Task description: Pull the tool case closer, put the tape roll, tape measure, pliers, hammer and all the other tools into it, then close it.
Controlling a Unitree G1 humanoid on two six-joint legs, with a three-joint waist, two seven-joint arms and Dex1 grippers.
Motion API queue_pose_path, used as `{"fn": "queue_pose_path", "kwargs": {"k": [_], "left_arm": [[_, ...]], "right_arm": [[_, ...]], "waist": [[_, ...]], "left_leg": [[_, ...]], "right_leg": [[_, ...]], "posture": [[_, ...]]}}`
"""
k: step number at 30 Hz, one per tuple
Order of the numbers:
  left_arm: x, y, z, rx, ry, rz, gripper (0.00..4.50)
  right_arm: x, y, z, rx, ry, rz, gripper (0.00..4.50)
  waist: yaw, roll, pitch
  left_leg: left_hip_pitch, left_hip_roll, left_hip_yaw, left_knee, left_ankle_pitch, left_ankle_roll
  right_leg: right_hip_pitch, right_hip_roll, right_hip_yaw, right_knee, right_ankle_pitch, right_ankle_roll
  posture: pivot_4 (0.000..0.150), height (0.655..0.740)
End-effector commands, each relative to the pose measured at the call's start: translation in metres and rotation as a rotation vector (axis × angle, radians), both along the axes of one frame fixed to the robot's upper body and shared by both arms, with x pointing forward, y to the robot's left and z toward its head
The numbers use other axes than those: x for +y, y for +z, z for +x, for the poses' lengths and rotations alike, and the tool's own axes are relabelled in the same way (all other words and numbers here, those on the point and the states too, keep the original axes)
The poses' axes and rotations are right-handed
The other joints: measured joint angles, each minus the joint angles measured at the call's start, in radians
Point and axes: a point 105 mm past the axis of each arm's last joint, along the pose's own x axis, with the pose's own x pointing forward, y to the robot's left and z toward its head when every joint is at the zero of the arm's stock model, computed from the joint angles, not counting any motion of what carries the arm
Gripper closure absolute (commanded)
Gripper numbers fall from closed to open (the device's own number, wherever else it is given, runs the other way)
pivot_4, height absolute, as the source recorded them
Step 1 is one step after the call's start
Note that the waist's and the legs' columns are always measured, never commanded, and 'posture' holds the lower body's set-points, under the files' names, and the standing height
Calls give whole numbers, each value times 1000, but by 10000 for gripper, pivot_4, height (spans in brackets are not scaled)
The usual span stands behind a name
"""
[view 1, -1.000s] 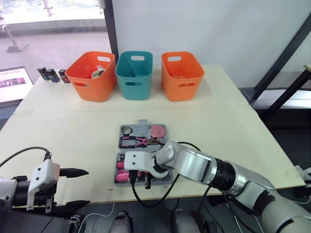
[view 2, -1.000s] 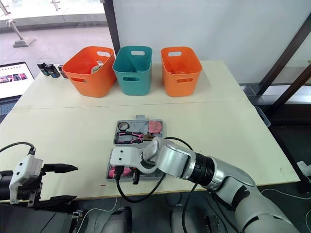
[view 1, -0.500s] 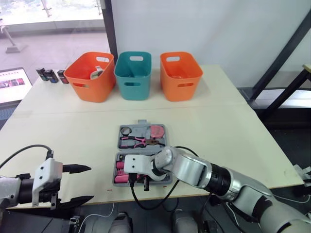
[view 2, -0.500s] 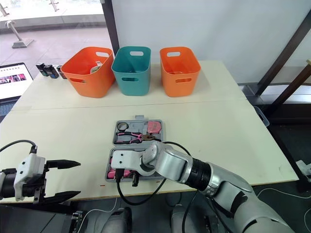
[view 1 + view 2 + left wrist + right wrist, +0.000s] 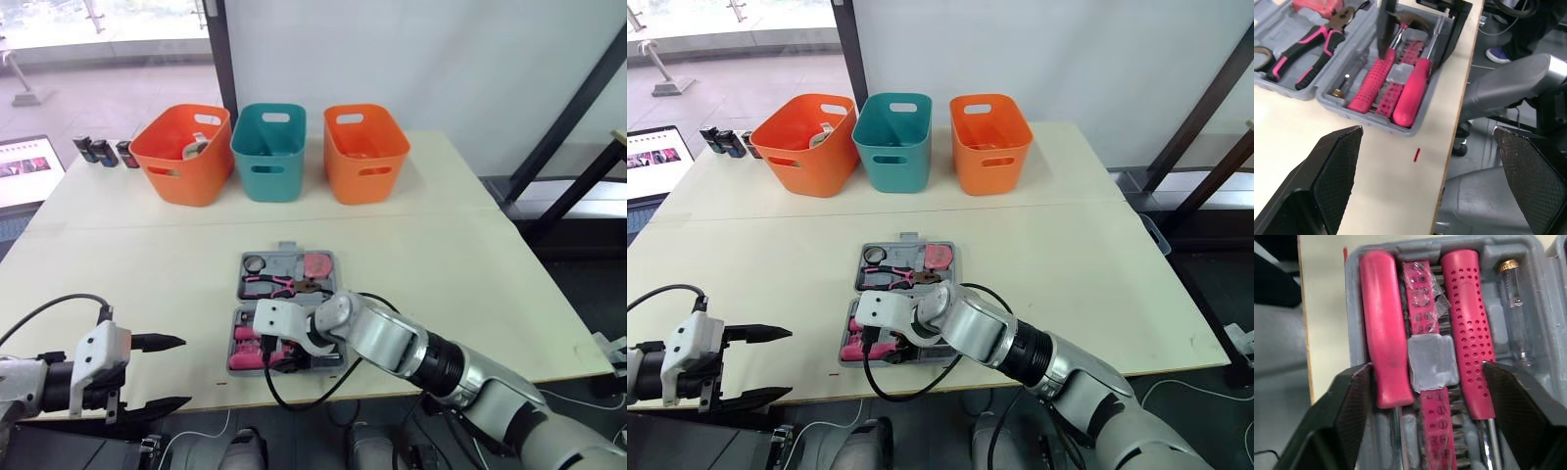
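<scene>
The grey tool case point(image 5: 287, 248) lies open near the table's front edge. Its far half holds the tape roll point(image 5: 255, 262), the pink-and-black pliers point(image 5: 269, 285) and a pink tape measure point(image 5: 317, 265). In the near half lie a smooth pink handle point(image 5: 1383, 352), a pink bit holder point(image 5: 1422, 289), a dotted pink handle point(image 5: 1469, 323) and a small clear screwdriver point(image 5: 1513, 308). My right gripper point(image 5: 279, 354) hangs low over this near half, open, its fingers point(image 5: 1356, 401) straddling the pink handles. My left gripper point(image 5: 184, 370) is open and holds nothing, off the table's front left.
Along the table's far side stand an orange bin point(image 5: 186, 152), a teal bin point(image 5: 269, 152) and a second orange bin point(image 5: 365, 152). Small dark items point(image 5: 103, 152) sit at the far left. A black cable point(image 5: 304, 392) loops below the front edge under the case.
My right gripper's fingers have spread apart over the pink handles in the case's near half. The left arm has barely shifted.
</scene>
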Motion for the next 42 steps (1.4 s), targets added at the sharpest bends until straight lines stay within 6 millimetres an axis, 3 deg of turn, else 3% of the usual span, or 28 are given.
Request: {"fn": "queue_pose_path", "kwargs": {"k": [1,8,12,16,24,34,37,38,40,42], "left_arm": [[-2,5,1,-21,-12,12,0],[-1,5,2,-17,-11,15,0],[-2,4,2,-12,-14,12,0],[-2,4,2,-12,-14,12,0],[-3,4,2,-9,-15,12,0],[-3,4,4,-10,-13,12,0],[-3,4,7,-15,1,7,0],[-2,3,10,-20,20,5,0],[1,1,28,-28,126,-41,0],[4,1,47,-38,231,-94,0]], "right_arm": [[9,12,-13,33,44,75,9560],[5,17,-24,77,29,165,9560],[3,18,-22,62,-5,206,22721],[-2,12,-17,49,-28,207,43535],[-9,-5,-15,54,-58,174,44361],[-29,-45,-22,143,-121,55,44361],[-22,-35,-21,126,-96,110,44361],[-14,-19,-21,106,-64,188,44361],[-2,30,-13,32,-22,399,44361],[-5,62,-6,0,-46,517,44361]], "waist": [[1,0,0],[1,0,0],[1,0,0],[1,0,0],[1,0,0],[1,-1,-1],[1,-3,-2],[1,-3,-2],[5,-2,-2],[5,-3,-2]], "left_leg": [[0,0,0,0,0,0],[0,0,0,0,0,0],[0,0,0,0,0,0],[0,0,0,0,0,0],[0,0,0,0,0,0],[1,0,0,0,0,0],[2,0,0,0,0,0],[2,0,0,0,0,0],[2,0,0,0,0,0],[0,0,0,1,0,0]], "right_leg": [[0,0,0,0,0,0],[0,0,0,0,0,0],[0,0,0,0,0,0],[0,0,0,0,0,0],[0,0,0,-1,0,0],[1,0,0,-1,0,0],[1,0,0,-1,0,0],[1,0,0,-1,0,0],[2,0,0,-1,0,0],[2,0,0,-1,0,0]], "posture": [[1500,7400],[1500,7400],[1500,7400],[1500,7400],[1500,7400],[1500,7400],[1500,7400],[1500,7400],[1500,7400],[1500,7400]]}}
